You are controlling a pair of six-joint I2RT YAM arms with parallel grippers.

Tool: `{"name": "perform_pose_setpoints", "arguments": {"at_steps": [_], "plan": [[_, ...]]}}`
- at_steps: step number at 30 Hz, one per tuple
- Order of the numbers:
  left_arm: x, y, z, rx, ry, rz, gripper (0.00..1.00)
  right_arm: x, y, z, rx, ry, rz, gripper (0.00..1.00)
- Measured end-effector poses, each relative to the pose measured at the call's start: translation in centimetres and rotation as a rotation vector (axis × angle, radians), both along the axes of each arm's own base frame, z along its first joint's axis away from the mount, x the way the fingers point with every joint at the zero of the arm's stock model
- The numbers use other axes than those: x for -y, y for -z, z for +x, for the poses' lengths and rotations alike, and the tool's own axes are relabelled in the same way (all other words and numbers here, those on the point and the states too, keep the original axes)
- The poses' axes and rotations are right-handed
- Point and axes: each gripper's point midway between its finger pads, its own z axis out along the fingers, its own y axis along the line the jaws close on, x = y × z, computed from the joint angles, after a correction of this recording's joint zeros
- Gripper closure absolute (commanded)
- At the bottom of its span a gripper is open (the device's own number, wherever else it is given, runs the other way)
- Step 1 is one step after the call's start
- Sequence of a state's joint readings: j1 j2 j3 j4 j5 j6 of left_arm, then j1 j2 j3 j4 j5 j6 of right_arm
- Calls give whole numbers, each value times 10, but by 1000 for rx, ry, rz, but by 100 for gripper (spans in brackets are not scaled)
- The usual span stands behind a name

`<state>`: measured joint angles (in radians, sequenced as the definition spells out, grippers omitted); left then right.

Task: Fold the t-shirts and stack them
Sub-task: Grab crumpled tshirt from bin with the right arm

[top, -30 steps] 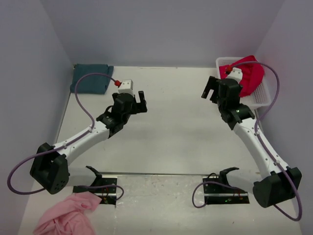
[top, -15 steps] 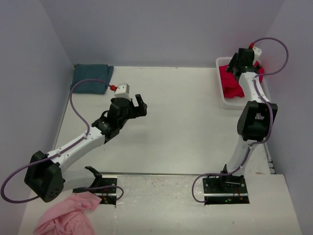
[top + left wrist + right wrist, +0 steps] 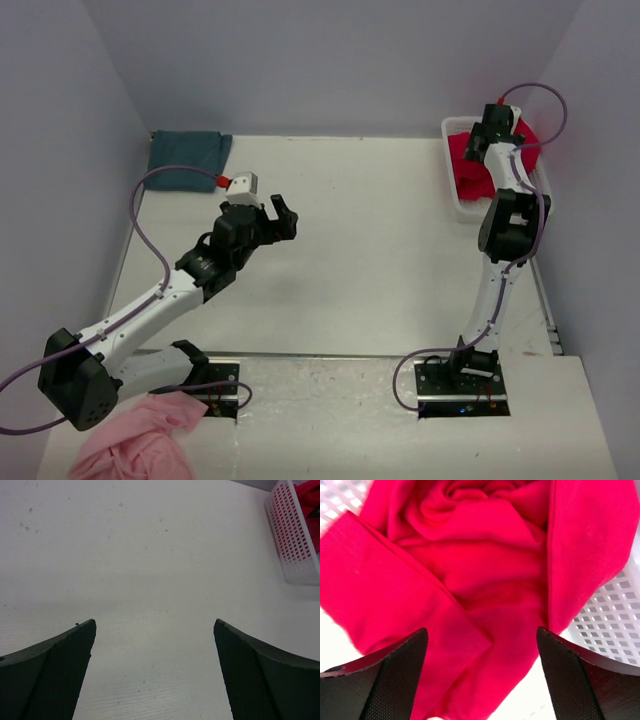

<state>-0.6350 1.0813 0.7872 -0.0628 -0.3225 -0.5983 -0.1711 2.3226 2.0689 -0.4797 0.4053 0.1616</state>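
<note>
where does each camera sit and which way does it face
Top: high behind the robot, looking down at the table; left arm, right arm whole.
Left wrist: over mid-table, facing the basket; open left hand at bottom.
Right wrist: over the basket, facing down into the red shirt; open right hand at bottom.
All share the basket.

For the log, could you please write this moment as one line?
left gripper open, empty | right gripper open above red t-shirt in basket
</note>
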Motion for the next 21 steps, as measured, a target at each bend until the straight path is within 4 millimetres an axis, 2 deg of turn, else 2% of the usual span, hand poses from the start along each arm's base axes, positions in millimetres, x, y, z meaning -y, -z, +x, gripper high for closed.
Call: {"name": "perform_pose_setpoints", "arguments": {"at_steps": [7,8,10,11,12,15,21], "plan": [[-1,8,-1,-19,8,32,0,7,17,-8,-78,-30,-29,28],[0,8,0,-21,8,34,0,7,19,-8,-86,-32,-30,40],[0,10,0,-25,8,38,0,8,29,-12,-111,-37,-31,49],[1,12,1,-30,9,42,0,8,33,-12,-118,-37,-29,70],[1,13,1,-32,8,44,0,9,37,-13,-126,-36,-28,79],[1,20,2,-49,10,56,0,10,49,-15,-152,-37,-24,100],[2,25,2,-63,11,67,0,11,45,-10,-134,-34,-22,100]]}}
